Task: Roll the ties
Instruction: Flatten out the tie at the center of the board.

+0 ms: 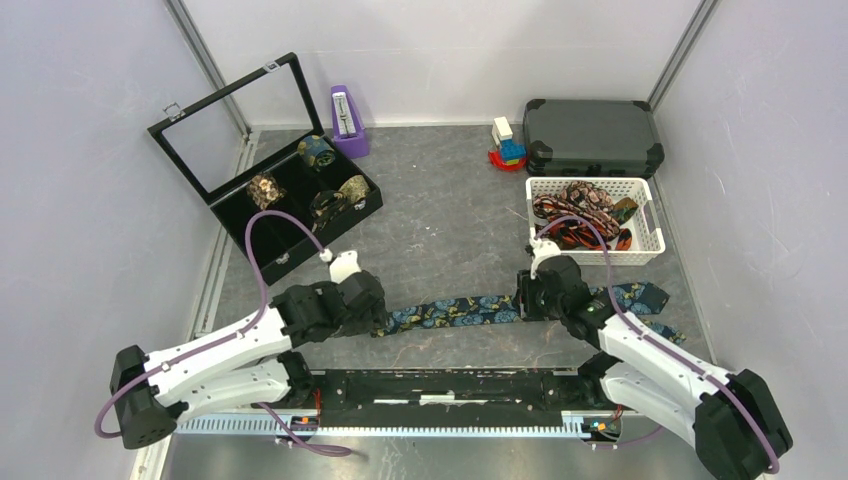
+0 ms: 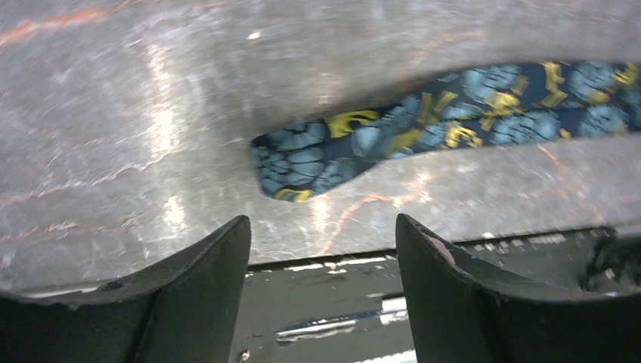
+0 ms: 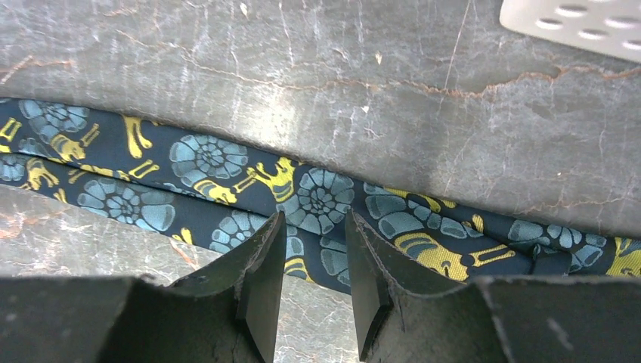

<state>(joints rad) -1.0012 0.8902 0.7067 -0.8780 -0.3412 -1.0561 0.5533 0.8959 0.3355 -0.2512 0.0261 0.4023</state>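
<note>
A dark navy tie (image 1: 460,310) with a blue and gold pattern lies flat across the table, its wide end (image 1: 640,297) to the right. My left gripper (image 1: 378,312) is at its folded middle. In the left wrist view that fold (image 2: 295,162) lies just beyond my open left gripper (image 2: 321,227), with nothing between the fingers. My right gripper (image 1: 522,300) is farther along the tie. In the right wrist view its fingertips (image 3: 274,227) stand a little apart over the tie (image 3: 204,162), with bare table showing in the gap of the gripper (image 3: 314,223).
An open black display box (image 1: 290,255) at the back left holds several rolled ties (image 1: 317,152). A white basket (image 1: 650,215) at the right holds loose ties. A purple metronome (image 1: 347,120), toy blocks (image 1: 506,143) and a dark case (image 1: 592,135) stand at the back. A black rail (image 1: 440,390) runs along the near edge.
</note>
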